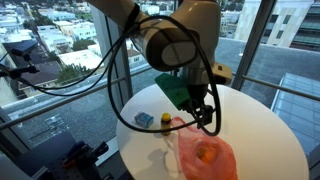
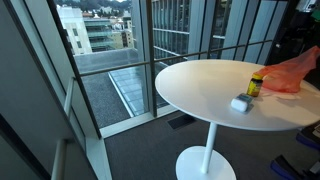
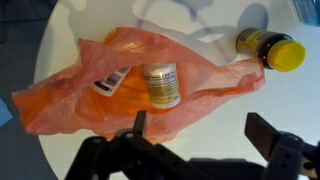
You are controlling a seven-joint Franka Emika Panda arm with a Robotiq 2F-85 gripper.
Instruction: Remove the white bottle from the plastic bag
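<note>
Orange bag [image 3: 70, 100] standing open on white table [image 3: 230, 110] | bottle [image 3: 161, 85] on its side at the bag's middle — label up | gripper [image 3: 203, 130] above the bag's near edge, jaws apart, gripping nothing | yellow-lidded jar [image 3: 270, 48] upright — just beside the bag's end

bottle [image 3: 161, 85] at bag [image 3: 70, 100] middle, jar [image 3: 270, 48] beside

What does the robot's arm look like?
The arm is white and chunky, with rounded joints and a dark ring. Black cables loop beside it. A green block sits near the wrist, and the gripper is black with two fingers.
</note>
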